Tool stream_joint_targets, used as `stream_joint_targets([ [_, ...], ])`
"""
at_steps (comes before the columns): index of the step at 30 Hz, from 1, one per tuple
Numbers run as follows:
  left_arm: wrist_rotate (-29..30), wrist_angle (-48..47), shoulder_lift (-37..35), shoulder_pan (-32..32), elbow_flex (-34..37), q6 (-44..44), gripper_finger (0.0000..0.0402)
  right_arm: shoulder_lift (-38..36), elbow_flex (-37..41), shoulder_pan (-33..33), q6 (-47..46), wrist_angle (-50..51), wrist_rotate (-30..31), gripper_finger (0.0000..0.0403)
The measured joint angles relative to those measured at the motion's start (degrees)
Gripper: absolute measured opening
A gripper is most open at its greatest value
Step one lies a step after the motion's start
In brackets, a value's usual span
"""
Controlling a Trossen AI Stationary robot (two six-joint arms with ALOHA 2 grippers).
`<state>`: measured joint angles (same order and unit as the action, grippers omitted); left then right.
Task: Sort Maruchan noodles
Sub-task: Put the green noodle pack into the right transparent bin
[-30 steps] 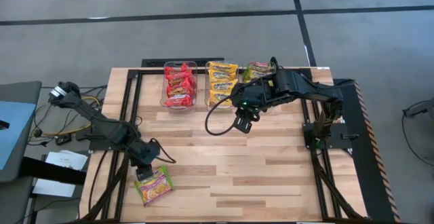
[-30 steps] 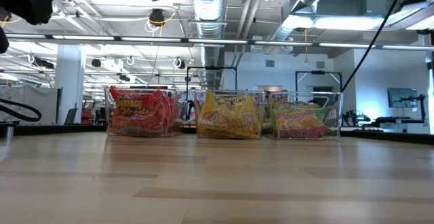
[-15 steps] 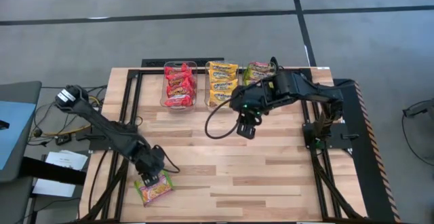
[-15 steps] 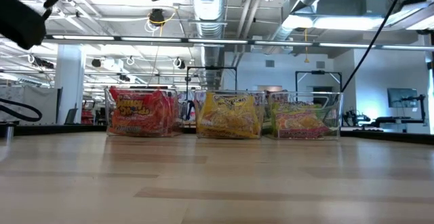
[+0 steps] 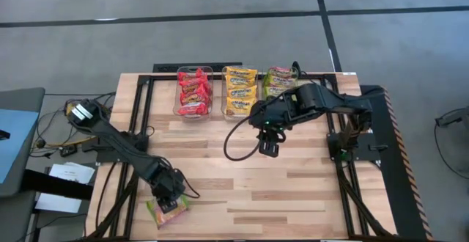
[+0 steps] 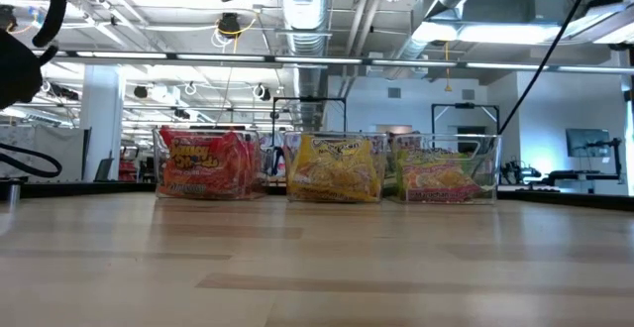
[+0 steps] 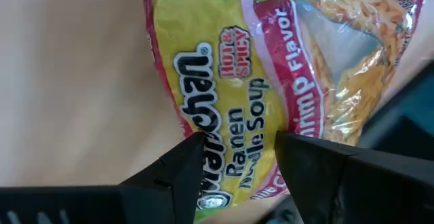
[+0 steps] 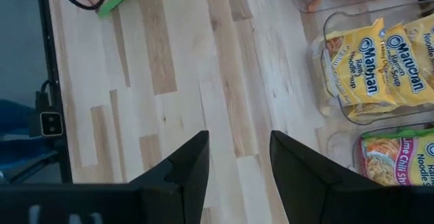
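Hovering directly over a lone green-and-pink packet near the table's front left corner, the left gripper has its two dark fingers spread apart, with nothing pinched between them. Its wrist view shows that packet lying flat on the wood just beyond the fingertips, the Maruchan ramen noodle soup print readable on the yellow and pink face under a green edge. At the table's far edge three clear bins stand side by side: the left bin holds red packets, the middle bin holds yellow packets, and the third bin holds green-and-pink packets. The right gripper hangs over bare wood near the table's middle, in front of the middle and right bins, touching nothing; its fingers are likewise parted and empty. From the low camera the three filled bins line up across the tabletop.
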<state>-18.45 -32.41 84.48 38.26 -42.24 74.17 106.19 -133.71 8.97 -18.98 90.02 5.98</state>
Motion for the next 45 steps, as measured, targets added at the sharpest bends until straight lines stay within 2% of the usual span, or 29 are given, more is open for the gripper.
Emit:
stream_joint_targets([
  [4, -2.62, 4.43, 2.9, 0.0, -0.09, 0.35, 0.0165, 0.0, 0.0, 0.57, 0.02, 0.0, 0.0, 0.0178],
  [7, -4.05, 8.19, 4.67, 0.0, -0.09, 1.14, 0.0144, 0.0, 0.0, 0.79, 0.02, 0.0, 0.01, 0.0178],
  [17, -2.74, 15.12, 5.8, 0.02, -0.02, 3.02, 0.0009, 0.02, 0.0, 0.79, -0.02, 0.0, 0.02, 0.0178],
  [25, 0.92, 18.99, 5.5, -1.12, -1.31, 2.1, 0.0, -0.03, 0.0, 0.79, -1.53, 0.0, -0.22, 0.0177],
  [32, 6.21, 19.06, 2.76, -5.34, -4.3, -2.29, 0.0, -0.82, -1.25, 1.21, -1.51, -0.15, -0.78, 0.0162],
  [40, 6.75, 19.3, 2.56, -11.2, -5.88, -9.3, 0.0, -3.77, -1.18, 1.96, -3.57, -0.02, -1.81, 0.014],
  [45, 6.73, 19.32, 2.56, -14.88, -5.88, -13.91, 0.0, -6.7, -1.16, 4.95, -6.79, 0.0, -1.88, 0.013],
])
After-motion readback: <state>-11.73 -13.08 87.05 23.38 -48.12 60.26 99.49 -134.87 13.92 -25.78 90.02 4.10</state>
